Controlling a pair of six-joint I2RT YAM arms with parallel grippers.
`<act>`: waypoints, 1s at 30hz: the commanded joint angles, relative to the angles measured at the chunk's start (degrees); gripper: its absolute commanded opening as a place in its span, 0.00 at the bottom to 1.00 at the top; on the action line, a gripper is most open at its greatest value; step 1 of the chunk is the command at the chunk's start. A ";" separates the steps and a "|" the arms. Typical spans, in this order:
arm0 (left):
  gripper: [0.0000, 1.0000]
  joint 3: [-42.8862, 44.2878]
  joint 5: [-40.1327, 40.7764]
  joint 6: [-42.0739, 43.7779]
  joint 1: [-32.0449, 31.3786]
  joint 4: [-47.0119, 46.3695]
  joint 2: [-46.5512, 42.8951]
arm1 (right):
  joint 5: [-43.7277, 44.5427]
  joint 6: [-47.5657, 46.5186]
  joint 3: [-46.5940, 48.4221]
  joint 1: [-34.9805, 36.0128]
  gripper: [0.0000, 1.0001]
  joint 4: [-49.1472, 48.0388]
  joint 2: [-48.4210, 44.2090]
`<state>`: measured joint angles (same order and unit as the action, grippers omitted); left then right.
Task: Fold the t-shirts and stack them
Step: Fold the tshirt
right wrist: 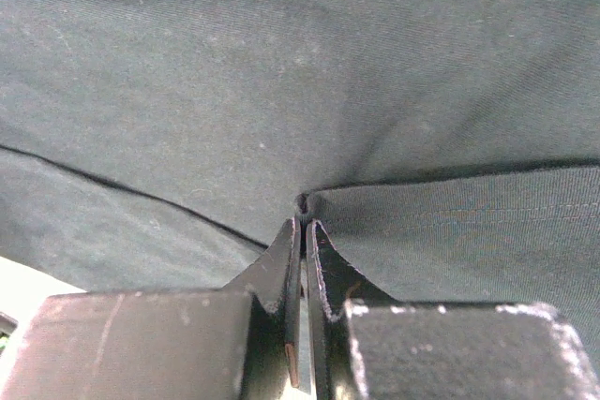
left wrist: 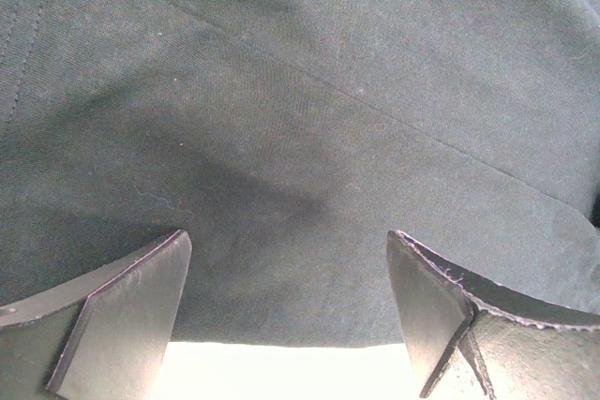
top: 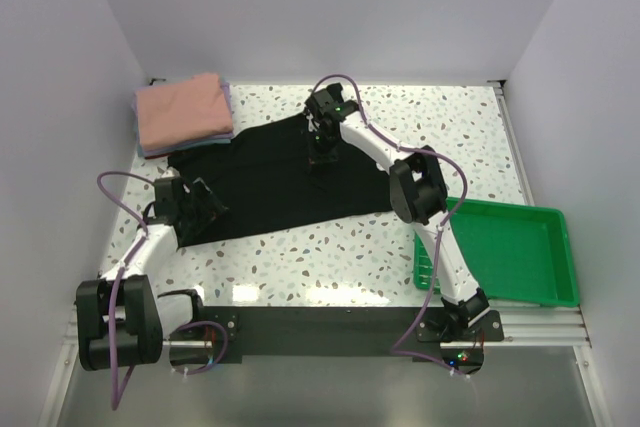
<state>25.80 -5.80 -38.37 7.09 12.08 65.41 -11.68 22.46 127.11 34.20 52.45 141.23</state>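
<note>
A black t-shirt (top: 265, 182) lies spread on the speckled table. My left gripper (top: 205, 207) is open at the shirt's near left edge. In the left wrist view the shirt (left wrist: 300, 119) fills the frame, and its hem lies between the spread fingers of the left gripper (left wrist: 286, 236). My right gripper (top: 322, 152) is at the shirt's middle, shut on a pinch of the black cloth (right wrist: 281, 72), which bunches at the tips of the gripper (right wrist: 305, 208). A folded stack (top: 183, 112) with a salmon-pink shirt on top and lavender and bluish edges below sits at the back left.
A green plastic tray (top: 565, 257) stands at the near right, beside the right arm. White walls close in the table on the left, back and right. The folded stack touches the black shirt's far left corner.
</note>
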 commanded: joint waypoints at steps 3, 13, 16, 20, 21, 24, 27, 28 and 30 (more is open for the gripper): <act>0.91 -2.77 -0.53 -0.48 -0.15 5.50 0.69 | -3.70 1.80 -0.81 0.35 0.01 -2.35 -5.09; 0.91 2.14 0.00 1.10 -0.06 7.52 0.07 | -2.47 -0.22 3.84 0.00 0.58 2.13 -6.74; 0.91 6.88 0.70 1.63 -0.06 9.10 -0.02 | -0.98 -1.10 2.19 -1.32 0.65 2.49 -9.47; 0.91 11.54 0.79 1.37 -0.24 9.90 0.51 | 0.25 -0.84 -5.19 -4.74 0.69 1.35 -15.87; 0.91 11.81 0.62 1.19 -0.24 9.64 0.60 | 1.04 -1.01 -7.29 -6.14 0.70 -0.05 -16.94; 0.91 11.64 -0.08 0.58 -0.76 7.97 2.00 | 1.31 -1.63 -14.33 -9.48 0.71 -1.55 -19.67; 0.91 10.76 -0.79 -0.47 -1.47 5.69 3.84 | 2.10 -2.77 -19.61 -11.60 0.71 -3.13 -21.08; 0.91 10.24 -0.96 -1.26 -2.16 4.98 4.29 | 2.45 -3.12 -22.05 -11.96 0.71 -3.75 -21.34; 0.90 9.27 -1.40 -2.14 -3.39 1.30 5.34 | 2.63 -3.47 -24.44 -13.01 0.70 -5.94 -21.52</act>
<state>35.92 -5.91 -38.68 5.39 18.96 69.60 -10.37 20.78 106.54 21.21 49.63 120.36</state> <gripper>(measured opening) 0.908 0.703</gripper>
